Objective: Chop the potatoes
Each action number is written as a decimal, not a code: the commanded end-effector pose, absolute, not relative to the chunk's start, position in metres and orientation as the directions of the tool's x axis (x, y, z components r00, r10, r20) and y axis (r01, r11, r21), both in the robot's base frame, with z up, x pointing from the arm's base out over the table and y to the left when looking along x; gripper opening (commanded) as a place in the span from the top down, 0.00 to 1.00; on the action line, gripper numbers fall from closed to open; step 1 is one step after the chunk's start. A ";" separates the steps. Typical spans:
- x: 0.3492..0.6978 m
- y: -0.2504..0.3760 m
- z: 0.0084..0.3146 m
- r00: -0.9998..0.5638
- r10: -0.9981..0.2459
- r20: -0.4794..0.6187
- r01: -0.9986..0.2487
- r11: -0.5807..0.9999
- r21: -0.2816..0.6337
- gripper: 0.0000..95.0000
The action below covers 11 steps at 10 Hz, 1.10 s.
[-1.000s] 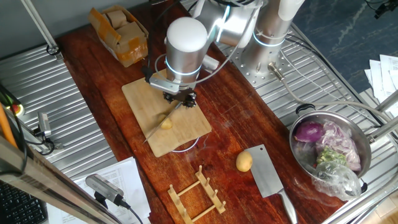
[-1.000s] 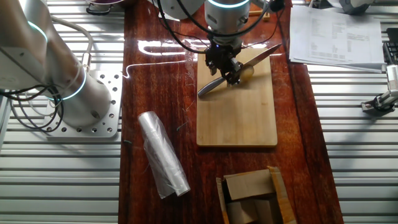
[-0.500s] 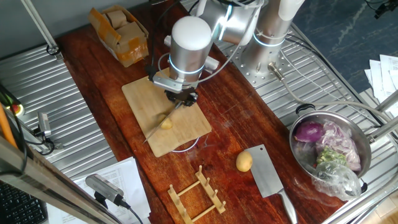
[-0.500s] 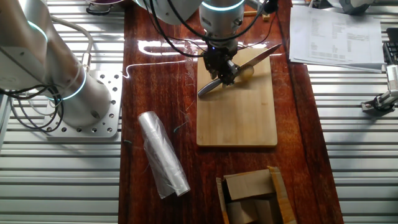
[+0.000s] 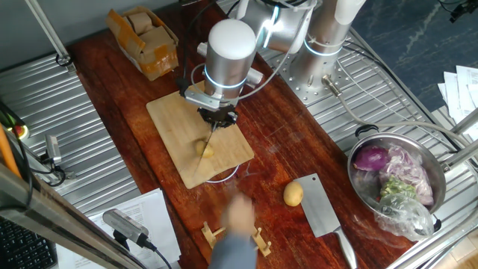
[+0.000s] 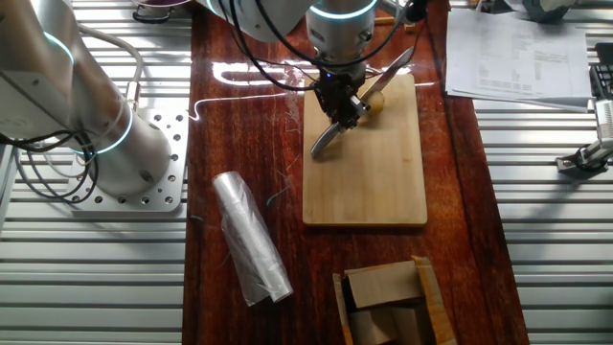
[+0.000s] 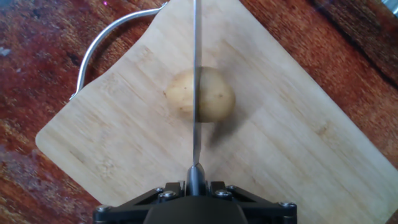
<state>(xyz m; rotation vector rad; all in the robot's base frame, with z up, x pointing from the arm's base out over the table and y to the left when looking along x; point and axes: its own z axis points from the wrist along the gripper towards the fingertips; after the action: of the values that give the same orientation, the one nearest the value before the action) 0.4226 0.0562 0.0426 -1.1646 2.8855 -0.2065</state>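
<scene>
A dark red wooden table [image 5: 112, 82] carries everything, with the robot arm [image 5: 228, 52] bent over its middle. On the metal surface to one side stands a steel pot [image 5: 441, 190] holding a purple-red onion [image 5: 371, 158], pale purple slices and some greens under a crumpled clear bag. A torn cardboard box [image 5: 142, 33] sits at a far corner of the table, with folded cardboard flaps showing inside. A bamboo cutting board [image 5: 175, 138] lies under the arm, and a roll of clear plastic [image 6: 251, 240] rests on the wood well apart from it. A cleaver [image 5: 323, 209] lies flat near the pot, beside a small wooden rack [image 5: 235, 232] partly hidden by a blurred shape at the frame's lower edge. The gripper [image 6: 337, 96] is clamped on the handle of a knife [image 6: 369, 86], whose thin blade runs out along the fingers. One potato [image 7: 200, 94] lies on the board; in the hand view the edge of that blade crosses its middle, though whether steel touches skin cannot be told. A second potato [image 5: 293, 194] sits on the bare table just beside the cleaver, well apart from the gripper.
</scene>
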 end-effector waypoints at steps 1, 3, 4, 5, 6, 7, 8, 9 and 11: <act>0.423 0.057 0.043 -0.731 -0.682 0.027 -0.680 0.725 -0.107 1.00; 0.422 0.058 0.045 -0.741 -0.670 0.040 -0.670 0.736 -0.095 1.00; 0.422 0.058 0.045 -0.744 -0.667 0.038 -0.667 0.739 -0.091 1.00; 0.422 0.058 0.045 -0.745 -0.666 0.037 -0.666 0.740 -0.090 1.00; 0.422 0.058 0.045 -0.745 -0.666 0.035 -0.666 0.741 -0.088 1.00; 0.422 0.058 0.045 -0.746 -0.665 0.034 -0.665 0.742 -0.086 1.00; 0.422 0.058 0.045 -0.747 -0.664 0.032 -0.664 0.743 -0.085 1.00; 0.422 0.058 0.045 -0.748 -0.663 0.032 -0.663 0.744 -0.084 1.00; 0.422 0.058 0.045 -0.752 -0.658 0.033 -0.659 0.748 -0.079 1.00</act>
<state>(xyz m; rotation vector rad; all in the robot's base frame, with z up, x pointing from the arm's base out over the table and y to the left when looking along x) 0.4225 0.0576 0.0442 -1.1064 2.9393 -0.1352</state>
